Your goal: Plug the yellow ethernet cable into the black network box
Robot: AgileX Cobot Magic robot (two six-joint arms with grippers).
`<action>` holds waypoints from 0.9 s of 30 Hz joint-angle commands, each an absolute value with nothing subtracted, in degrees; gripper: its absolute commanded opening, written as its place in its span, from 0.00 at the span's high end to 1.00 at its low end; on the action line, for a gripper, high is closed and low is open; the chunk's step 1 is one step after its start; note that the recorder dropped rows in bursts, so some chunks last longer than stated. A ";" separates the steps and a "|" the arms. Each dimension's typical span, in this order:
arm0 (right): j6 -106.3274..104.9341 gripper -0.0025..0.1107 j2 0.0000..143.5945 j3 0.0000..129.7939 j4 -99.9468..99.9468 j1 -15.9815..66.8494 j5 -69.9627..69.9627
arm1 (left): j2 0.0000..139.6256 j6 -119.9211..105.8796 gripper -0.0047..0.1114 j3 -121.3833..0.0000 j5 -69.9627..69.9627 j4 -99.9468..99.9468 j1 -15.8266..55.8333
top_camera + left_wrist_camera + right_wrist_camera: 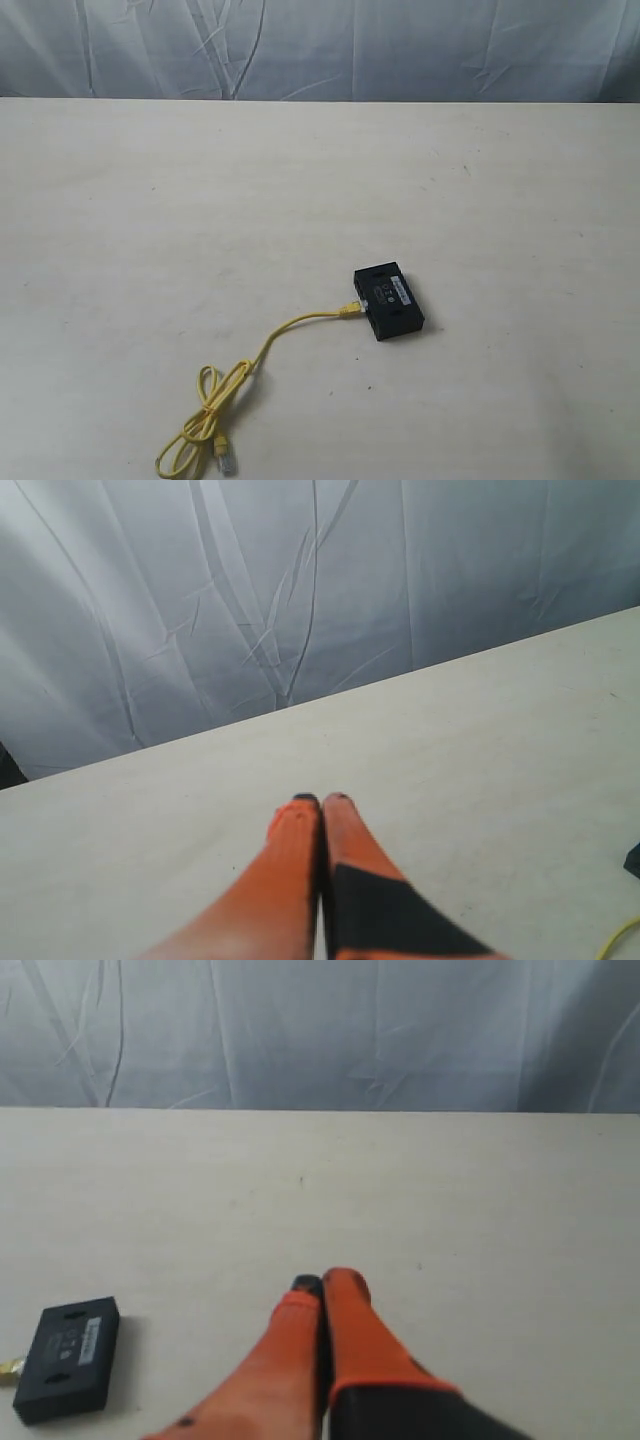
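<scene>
Fingers (288,865) of left end effector (321,800) pressed flat together along their length, no gap, dark tips level, nothing clamped between them. Tips over a bare stretch of pale surface (480,740), wrinkled grey cloth backdrop (200,600) beyond. No contact with the surface.

Right end effector (322,1285): likewise closed, orange fingers (362,1335) side by side with only a thin dark seam between, holding nothing, touching neither box nor cable.

Black network box (389,302): flat on the surface, right of centre in the exterior view, turned at a slant, white label strip up. Same box in the right wrist view (68,1358), well apart from the closed fingers. Only a dark corner of it showing in the left wrist view (634,861).

Yellow ethernet cable (268,346): near plug (351,308) meeting the box's left side in the exterior view, touching it; depth of seating not discernible. From there, cord curving down and left to a loose knotted loop (205,420) near the front edge of the exterior view. Free plug (227,460) lying on the surface just beside the loop. Short yellow sliver of cord also in the left wrist view (622,938).
</scene>
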State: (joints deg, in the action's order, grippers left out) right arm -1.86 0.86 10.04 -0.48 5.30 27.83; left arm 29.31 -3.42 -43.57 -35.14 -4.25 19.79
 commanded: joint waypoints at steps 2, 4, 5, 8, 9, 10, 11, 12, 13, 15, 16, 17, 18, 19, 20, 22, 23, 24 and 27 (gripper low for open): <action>-1.33 0.99 0.00 5.87 -0.45 3.19 23.85 | 28.98 -3.14 0.96 -43.29 -34.74 -4.15 19.51; -0.60 0.99 0.00 3.84 -0.57 3.19 23.60 | 28.98 -3.14 0.96 -43.29 -34.74 -4.15 19.51; 0.91 0.99 0.00 2.70 -0.57 3.19 23.21 | 28.98 -3.14 0.96 -43.29 -34.74 -4.15 19.51; 3.84 0.99 0.00 0.00 -0.57 3.19 21.82 | 28.98 -3.14 0.96 -43.29 -34.74 -4.15 19.51; 4.60 0.99 0.00 0.00 -0.57 3.19 20.95 | 28.98 -3.14 0.96 -43.29 -34.74 -4.15 19.51; 4.62 0.99 0.00 0.00 -0.57 3.19 20.80 | 28.98 -3.14 0.96 -43.29 -34.74 -4.15 19.51; 4.62 0.99 0.00 0.00 -0.57 3.19 20.80 | 28.98 -3.14 0.96 -43.29 -34.74 -4.15 19.51; 4.62 0.99 0.00 0.00 -0.57 3.19 20.80 | 28.98 -3.14 0.96 -43.29 -34.74 -4.15 19.51; 4.62 0.99 0.00 0.00 -0.57 3.19 20.80 | 28.98 -3.14 0.96 -43.29 -34.74 -4.15 19.51; 4.62 0.99 0.00 0.00 -0.45 3.19 21.02 | 28.98 -3.14 0.96 -43.29 -34.74 -4.15 19.51; 4.50 0.99 0.00 0.00 -0.32 3.19 21.02 | 28.98 -3.14 0.96 -43.29 -34.74 -4.15 19.51; 4.50 0.99 0.00 0.00 -0.32 3.19 21.02 | 28.98 -3.14 0.96 -43.29 -34.74 -4.15 19.51; 4.50 0.99 0.00 0.00 -0.32 3.19 21.02 | 28.98 -3.14 0.96 -43.29 -34.74 -4.15 19.51; 4.50 0.99 0.00 0.00 -0.32 3.19 21.02 | 28.98 -3.14 0.96 -43.29 -34.74 -4.15 19.51; 4.50 0.99 0.00 0.00 -0.32 3.19 21.02 | 28.98 -3.14 0.96 -43.29 -34.74 -4.15 19.51; 4.50 0.99 0.00 0.00 -0.32 3.19 21.02 | 28.98 -3.14 0.96 -43.29 -34.74 -4.15 19.51; 4.50 0.99 0.00 0.00 -0.32 3.19 21.02 | 28.98 -3.14 0.96 -43.29 -34.74 -4.15 19.51; 4.50 0.99 0.00 0.00 -0.32 3.19 21.02 | 28.98 -3.14 0.96 -43.29 -34.74 -4.15 19.51; 4.50 0.99 0.00 0.00 -0.32 3.19 21.02 | 28.98 -3.14 0.96 -43.29 -34.74 -4.15 19.51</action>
State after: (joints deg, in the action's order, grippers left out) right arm 4.45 0.34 0.31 -0.59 3.60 21.75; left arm 29.31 -3.42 -43.57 -35.25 -4.28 19.79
